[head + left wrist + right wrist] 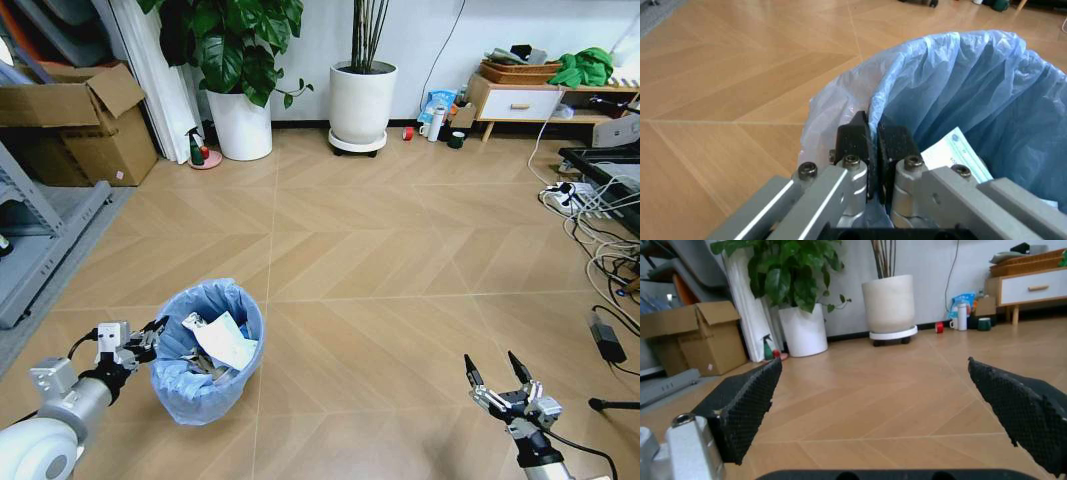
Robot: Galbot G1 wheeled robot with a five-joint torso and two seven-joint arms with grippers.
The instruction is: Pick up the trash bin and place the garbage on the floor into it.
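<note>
Blue-lined trash bin [208,352] rim pinched by left gripper [870,137] (base hidden), right gripper [496,376] agape

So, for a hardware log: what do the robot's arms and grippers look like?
Both have silver metal linkages with visible screws. The left gripper has black pads, a black cable and a white arm shell. The right gripper has pointed black fingers with mesh-textured pads.

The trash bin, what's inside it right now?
Inside the trash bin, crumpled white paper and other scraps lie on top of the blue liner bag. The left gripper pinches its rim. Anything deeper is covered.
</note>
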